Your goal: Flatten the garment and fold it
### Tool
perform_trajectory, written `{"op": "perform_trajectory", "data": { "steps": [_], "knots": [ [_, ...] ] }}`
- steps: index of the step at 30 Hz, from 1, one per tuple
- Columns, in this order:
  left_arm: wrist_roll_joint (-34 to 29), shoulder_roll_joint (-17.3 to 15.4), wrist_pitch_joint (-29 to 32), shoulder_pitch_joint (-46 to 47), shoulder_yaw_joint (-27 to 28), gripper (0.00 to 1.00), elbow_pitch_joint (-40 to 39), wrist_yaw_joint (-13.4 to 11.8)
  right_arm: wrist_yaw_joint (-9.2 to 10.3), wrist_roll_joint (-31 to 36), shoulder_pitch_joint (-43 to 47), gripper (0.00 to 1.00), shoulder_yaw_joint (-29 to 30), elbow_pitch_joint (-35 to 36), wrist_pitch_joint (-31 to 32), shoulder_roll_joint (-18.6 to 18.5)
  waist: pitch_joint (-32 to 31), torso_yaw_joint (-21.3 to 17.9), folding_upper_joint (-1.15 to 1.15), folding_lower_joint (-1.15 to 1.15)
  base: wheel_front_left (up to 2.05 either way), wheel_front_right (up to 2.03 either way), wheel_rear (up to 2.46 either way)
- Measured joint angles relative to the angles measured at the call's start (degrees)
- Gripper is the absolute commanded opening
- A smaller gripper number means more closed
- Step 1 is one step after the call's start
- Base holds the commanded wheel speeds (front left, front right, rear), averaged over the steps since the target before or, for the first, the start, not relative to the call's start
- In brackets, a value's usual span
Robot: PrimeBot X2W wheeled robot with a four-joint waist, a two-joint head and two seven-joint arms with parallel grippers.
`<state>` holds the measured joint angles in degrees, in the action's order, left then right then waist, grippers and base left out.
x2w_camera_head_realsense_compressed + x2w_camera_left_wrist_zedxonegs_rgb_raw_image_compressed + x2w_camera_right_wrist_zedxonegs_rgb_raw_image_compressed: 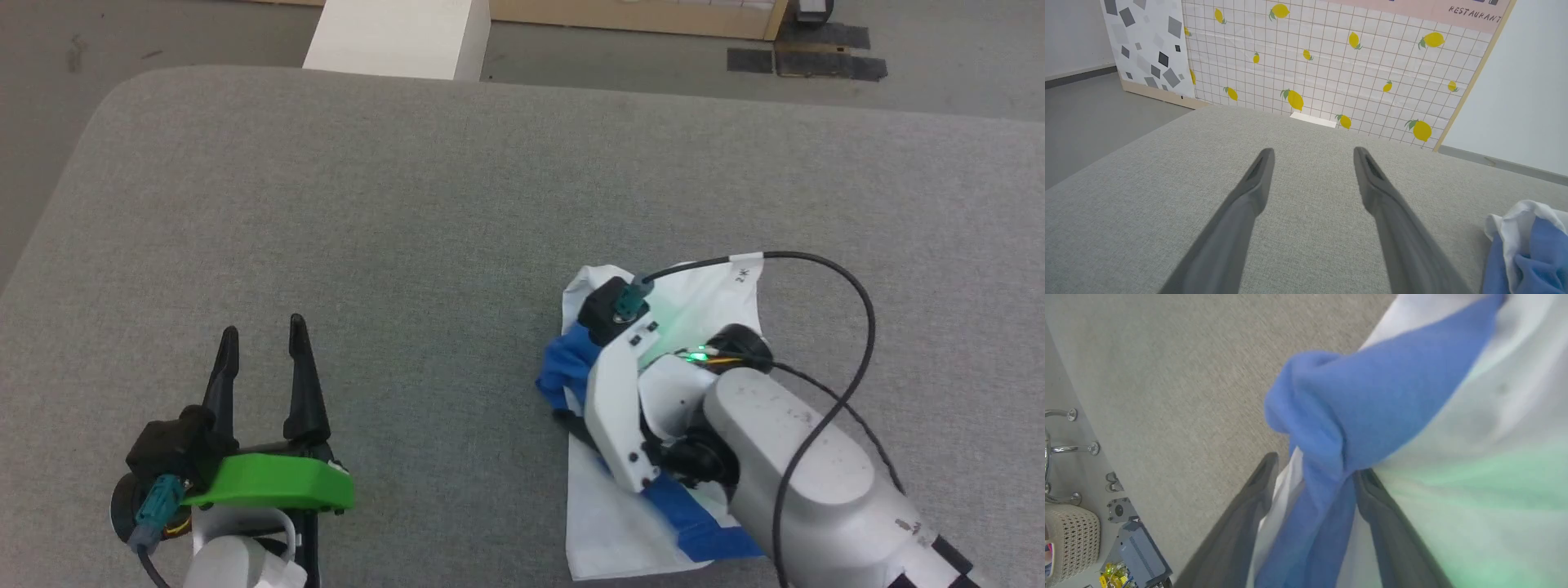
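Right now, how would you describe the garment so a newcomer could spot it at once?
Start with the wide grey fabric surface. On its near right side, beneath the right pincer, lies the garment. It is crumpled soft cloth, white with royal-blue patches, unlike the plain grey around it.

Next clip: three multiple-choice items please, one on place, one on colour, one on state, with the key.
1. Where does the garment lie on the grey surface?
A. far left
B. at the right, under the right arm
C. far edge
2. Its colours?
A. white and blue
B. red and black
C. all green
3. The left end effector is:
A. shut on the garment
B. shut on a cable
C. open, holding nothing
Key: B, the head view has it beneath the right arm; A, white body with blue parts; C, its fingers stand apart over bare surface.
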<state>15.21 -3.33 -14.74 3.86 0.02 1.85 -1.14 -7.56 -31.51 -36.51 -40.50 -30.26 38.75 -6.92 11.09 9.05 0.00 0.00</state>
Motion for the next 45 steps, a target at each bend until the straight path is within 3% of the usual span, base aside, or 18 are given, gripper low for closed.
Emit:
{"op": "perform_trajectory", "data": {
  "steps": [6,11,17,23,30,41,42,43,45],
  "knots": [
    [-0.01,-0.04,0.0,-0.25,0.59,1.0,0.48,0.05,0.0,-2.38,-1.25,1.0,-2.15,4.83,-3.86,0.85,-1.73,-1.49,0.0,0.0,0.0,0.0,0.0],
    [-0.19,-0.32,0.0,-0.66,1.12,1.0,0.03,0.03,0.0,-1.67,-1.18,1.0,1.75,10.11,-7.75,-0.94,-3.3,-3.4,0.0,0.0,0.0,0.0,0.0],
    [-1.98,-0.82,-0.04,-1.7,1.05,1.0,-0.86,-0.03,0.0,11.46,5.02,1.0,14.45,14.73,-8.86,-4.91,-4.67,-6.58,0.0,0.0,0.0,0.0,0.0],
    [-2.72,-0.87,-0.04,-1.43,0.26,1.0,-1.21,-0.1,0.0,19.36,15.23,1.0,22.91,17.64,-5.44,-1.05,-4.24,-8.46,0.0,0.0,0.0,0.0,0.0],
    [-2.72,-0.75,-0.04,-0.35,-0.4,1.0,-1.14,-0.1,0.0,24.04,17.99,1.0,26.14,15.81,-4.46,2.48,-1.53,-7.53,0.0,0.0,0.0,0.0,0.0],
    [-2.72,-0.56,-0.04,0.78,-0.53,1.0,-0.6,-0.1,0.0,26.18,15.69,1.0,28.15,7.47,-5.79,3.81,1.41,-4.8,0.0,0.0,0.0,0.0,0.0],
    [-2.71,-0.54,-0.04,0.86,-0.57,1.0,-0.51,-0.1,-0.01,26.18,15.36,0.39,28.17,7.0,-5.92,3.83,1.43,-4.67,0.0,0.0,0.0,0.0,0.0],
    [-2.72,-0.48,-0.04,0.92,-0.65,1.0,-0.42,-0.1,-0.01,26.14,15.02,0.0,28.07,6.47,-6.01,3.86,1.4,-4.53,0.0,0.0,0.0,0.0,0.0],
    [-2.72,-0.37,-0.04,0.98,-0.81,1.0,-0.3,-0.1,-0.03,25.62,14.5,0.0,27.33,5.73,-6.1,3.85,1.17,-4.34,0.0,0.0,0.0,0.0,0.0]
  ]
}}
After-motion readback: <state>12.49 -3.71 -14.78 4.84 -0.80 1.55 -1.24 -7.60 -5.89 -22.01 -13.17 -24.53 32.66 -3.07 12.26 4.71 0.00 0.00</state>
